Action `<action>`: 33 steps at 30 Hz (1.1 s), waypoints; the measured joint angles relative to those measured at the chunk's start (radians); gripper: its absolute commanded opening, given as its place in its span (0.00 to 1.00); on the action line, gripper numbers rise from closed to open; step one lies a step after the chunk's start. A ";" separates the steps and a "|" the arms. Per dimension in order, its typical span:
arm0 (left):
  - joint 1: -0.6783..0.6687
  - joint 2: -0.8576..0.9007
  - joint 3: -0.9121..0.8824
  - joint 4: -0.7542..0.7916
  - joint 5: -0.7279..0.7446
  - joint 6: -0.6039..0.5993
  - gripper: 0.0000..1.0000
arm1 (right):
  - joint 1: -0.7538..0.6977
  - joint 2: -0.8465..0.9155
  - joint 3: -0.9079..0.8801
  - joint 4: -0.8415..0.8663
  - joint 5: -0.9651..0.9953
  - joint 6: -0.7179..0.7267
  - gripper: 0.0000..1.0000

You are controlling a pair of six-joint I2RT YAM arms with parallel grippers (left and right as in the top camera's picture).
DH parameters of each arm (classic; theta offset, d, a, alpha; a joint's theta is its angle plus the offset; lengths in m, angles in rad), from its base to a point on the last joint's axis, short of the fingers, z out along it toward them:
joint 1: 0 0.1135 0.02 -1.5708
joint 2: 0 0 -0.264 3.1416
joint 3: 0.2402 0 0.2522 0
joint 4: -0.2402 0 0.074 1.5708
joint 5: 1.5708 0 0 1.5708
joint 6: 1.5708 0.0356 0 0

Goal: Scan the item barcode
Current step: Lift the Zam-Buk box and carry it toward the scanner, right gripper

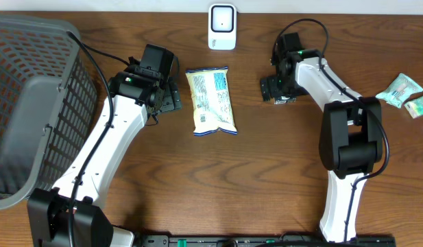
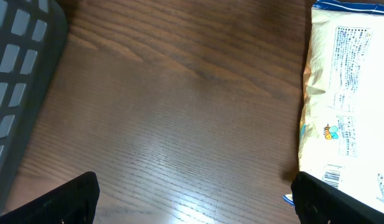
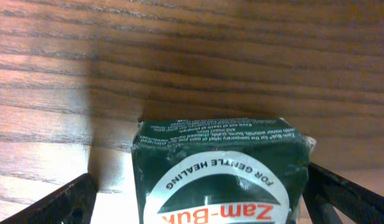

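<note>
Box [image 3: 220, 168] first: the small green Zam-Buk one lies flat on the desk [image 1: 266, 178] toward the far edge, right of the middle. My right fingers [image 3: 61, 199] stand spread to either side of it, pinching nothing; bare wood shows between one finger and the box, while the other sits close to its side. I judge it light and stiff, with flat sides that will take a firm squeeze, though its glossy skin may slip. I would close on two opposite sides, low and centred, leaving the printed faces bare. Its barcode, hidden from me here, can then be turned to the scanner [image 1: 222, 26] at the far edge. My left fingers [image 2: 61, 199] are spread too and empty, just beside the bag [image 1: 211, 101], which lies flat on the near side of the scanner. That one looks soft, crinkly and puffed. What looks like its barcode sits near one end, so a pinch on the opposite end seam seems safest.
</note>
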State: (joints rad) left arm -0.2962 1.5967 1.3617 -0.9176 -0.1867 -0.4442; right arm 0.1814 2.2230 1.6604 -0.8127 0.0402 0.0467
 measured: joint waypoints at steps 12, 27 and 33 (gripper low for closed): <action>0.000 0.000 0.000 0.000 0.000 0.000 0.98 | -0.006 -0.007 -0.024 0.049 -0.026 -0.015 0.80; 0.000 0.000 0.000 0.000 0.000 0.000 0.98 | -0.005 -0.035 -0.080 0.108 -0.009 -0.018 0.63; 0.000 0.000 0.000 0.000 0.000 0.000 0.98 | -0.005 -0.035 -0.080 0.130 0.000 -0.016 0.59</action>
State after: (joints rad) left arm -0.2962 1.5967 1.3617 -0.9176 -0.1867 -0.4438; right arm 0.1761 2.1883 1.5799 -0.6830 0.0406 0.0307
